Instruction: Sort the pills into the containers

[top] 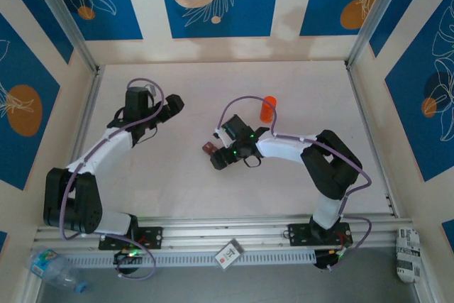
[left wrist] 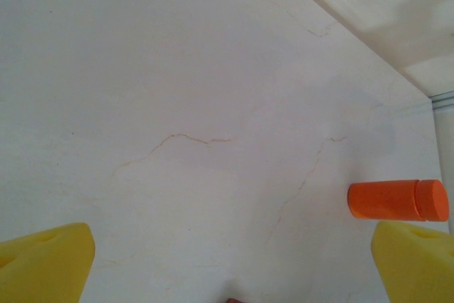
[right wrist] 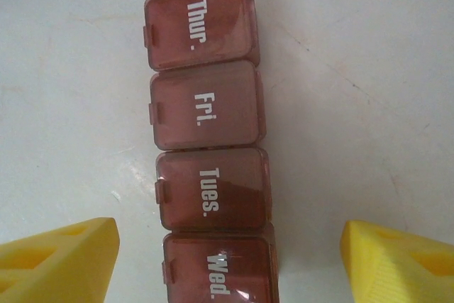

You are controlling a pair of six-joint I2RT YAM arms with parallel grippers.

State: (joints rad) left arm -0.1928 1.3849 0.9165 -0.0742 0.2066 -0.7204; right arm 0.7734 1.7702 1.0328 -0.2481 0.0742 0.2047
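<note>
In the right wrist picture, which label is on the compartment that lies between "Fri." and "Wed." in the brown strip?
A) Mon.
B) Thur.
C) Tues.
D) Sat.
C: the lids of the containers read Thur., Fri., Tues., Wed. from the top of the picture to the bottom, so Tues. lies between Fri. and Wed.

containers (right wrist: 209, 147): 1 strip, 4 compartments | orange bottle (left wrist: 397, 200): 1 | left hand (left wrist: 230, 260) + right hand (right wrist: 227, 260): 2 hands
</note>
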